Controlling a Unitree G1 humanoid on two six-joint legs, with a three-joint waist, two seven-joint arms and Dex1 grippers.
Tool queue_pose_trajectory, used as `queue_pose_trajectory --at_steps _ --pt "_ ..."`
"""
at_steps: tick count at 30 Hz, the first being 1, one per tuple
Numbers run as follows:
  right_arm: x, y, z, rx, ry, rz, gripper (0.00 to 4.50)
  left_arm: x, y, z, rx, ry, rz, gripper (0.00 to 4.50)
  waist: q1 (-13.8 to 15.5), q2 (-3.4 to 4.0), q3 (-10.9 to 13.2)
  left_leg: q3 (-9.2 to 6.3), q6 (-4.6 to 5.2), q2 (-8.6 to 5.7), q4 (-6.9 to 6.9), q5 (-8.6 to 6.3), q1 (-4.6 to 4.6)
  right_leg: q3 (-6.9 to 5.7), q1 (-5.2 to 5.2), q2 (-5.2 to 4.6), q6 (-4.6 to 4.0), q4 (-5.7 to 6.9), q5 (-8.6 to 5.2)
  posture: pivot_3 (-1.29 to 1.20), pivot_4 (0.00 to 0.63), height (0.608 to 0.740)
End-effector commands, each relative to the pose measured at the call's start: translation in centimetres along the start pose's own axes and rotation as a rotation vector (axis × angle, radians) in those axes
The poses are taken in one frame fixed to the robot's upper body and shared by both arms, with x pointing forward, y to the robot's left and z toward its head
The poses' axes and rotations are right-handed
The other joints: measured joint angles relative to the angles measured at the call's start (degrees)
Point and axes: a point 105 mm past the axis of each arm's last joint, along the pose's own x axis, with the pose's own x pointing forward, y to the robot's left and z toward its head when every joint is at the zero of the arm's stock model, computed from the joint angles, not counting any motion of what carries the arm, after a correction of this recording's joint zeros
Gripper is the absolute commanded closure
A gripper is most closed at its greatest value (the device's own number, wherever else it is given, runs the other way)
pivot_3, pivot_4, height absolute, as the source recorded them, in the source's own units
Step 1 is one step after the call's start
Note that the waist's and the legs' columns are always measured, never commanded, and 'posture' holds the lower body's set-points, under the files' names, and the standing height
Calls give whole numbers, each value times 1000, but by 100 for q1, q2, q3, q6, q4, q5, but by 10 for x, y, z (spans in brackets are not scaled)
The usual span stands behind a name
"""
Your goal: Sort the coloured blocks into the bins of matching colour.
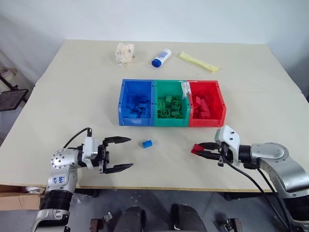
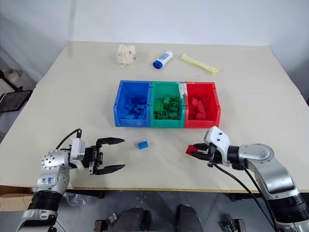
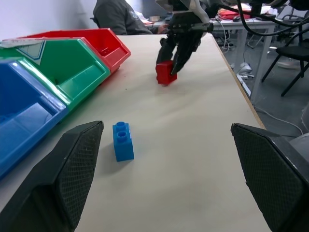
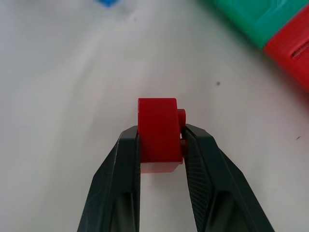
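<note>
Head camera: a pale beige desk [image 1: 72, 96] under a white wall, grey floor past the near edge. Mid-desk, three joined open-topped plastic bins in a row: blue bin [image 1: 123, 99] on the left, green bin [image 1: 170, 122] in the middle, red bin [image 1: 221, 104] on the right, each loaded with studded bricks of its own colour. Behind them, near the far edge, a crumpled whitish wad [image 1: 124, 52], a white tube with a blue cap [image 1: 161, 57] and a flat yellow packet [image 1: 198, 61]. In front of the blue and green bins, a small blue studded brick [image 1: 147, 143] alone on the bare desk. To its left, the left end effector [image 1: 124, 154], pointing right, fingers wide apart and empty. Near the front right, the right end effector [image 1: 199, 150] clamped on a small red studded brick [image 1: 195, 149], low over the desk, in front of the red bin.

Left wrist camera: blue brick on the desk between the two spread black fingers [image 3: 77, 169]; beyond, red brick pinched just above the desk. In the background, a seated person [image 3: 118, 17], chairs and cluttered tables.

Right wrist camera: red brick squeezed between both fingers [image 4: 116, 179], pale desk beneath, corners of the green and red bins beyond.
</note>
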Motion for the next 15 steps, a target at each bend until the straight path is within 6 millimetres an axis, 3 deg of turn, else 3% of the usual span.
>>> queue_pose_trajectory --at_steps 1,4,7,11,15 --pt "-9 -13 36 -73 -112 -56 3623 -2 4 6 22 -17 12 0 -2 0 0 0 0 0 0 0 0 0 -1 0 0 0 0 0 150 740" --pt "-13 -31 56 -110 -156 -112 3623 0 5 6 23 -19 10 0 -14 0 0 0 0 0 0 0 0 0 -2 0 0 0 0 0 150 740" --pt "-16 -64 75 -152 -200 -218 3623 1 7 6 25 -21 6 0 -28 0 0 0 -1 1 0 0 2 -1 -2 0 0 0 0 0 150 740" --pt "-14 -101 81 -201 -180 -332 3623 3 10 5 29 -24 3 0 -44 0 0 6 0 -2 0 0 0 -1 -3 1 0 5 0 0 150 740" --pt "-11 -120 87 -233 -184 -383 2360 4 11 6 34 -26 4 0 -95 1 0 3 1 -3 -3 0 -4 -5 -7 0 0 8 0 0 150 740"
